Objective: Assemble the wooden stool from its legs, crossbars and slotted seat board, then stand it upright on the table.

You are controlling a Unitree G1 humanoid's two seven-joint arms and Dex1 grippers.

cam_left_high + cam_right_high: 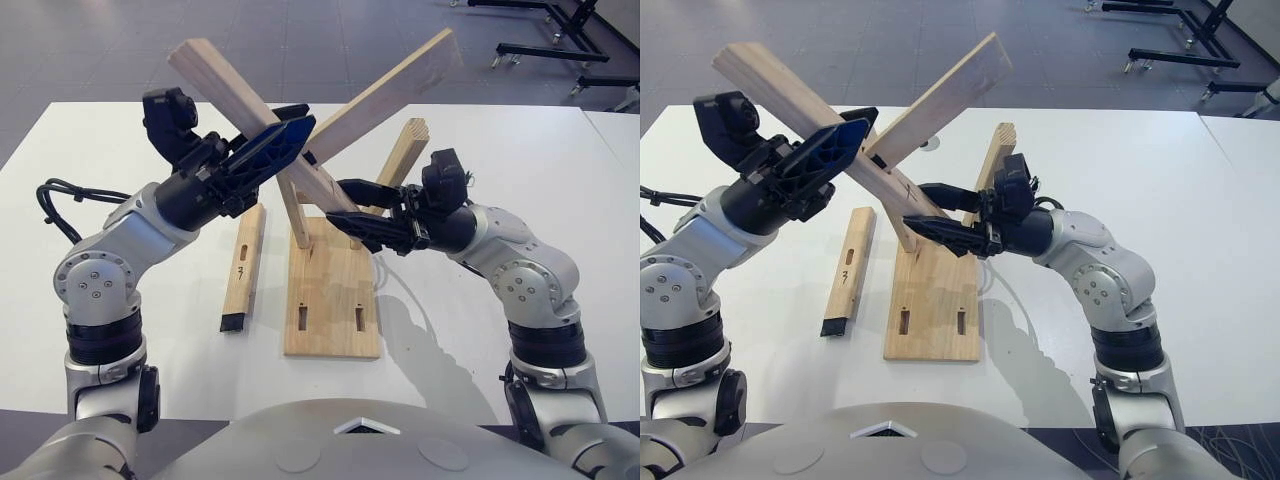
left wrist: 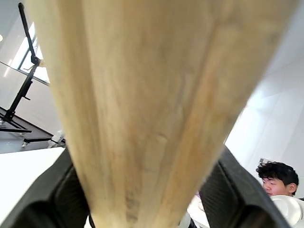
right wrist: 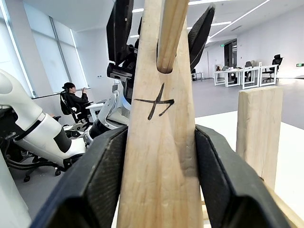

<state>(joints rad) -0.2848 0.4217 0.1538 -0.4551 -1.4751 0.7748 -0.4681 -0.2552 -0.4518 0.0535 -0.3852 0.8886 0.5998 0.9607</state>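
I have left jaws and right jaws clamped on one tilted leg (image 1: 210,70), mid-frame.
A second leg (image 1: 400,80) crosses behind it; the loose leg (image 1: 243,265) left of the seat board (image 1: 335,320) bears a pen mark.

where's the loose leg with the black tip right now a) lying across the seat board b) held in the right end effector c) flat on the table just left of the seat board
c: the loose leg lies flat on the table, alongside the left edge of the seat board, with nothing gripping it.
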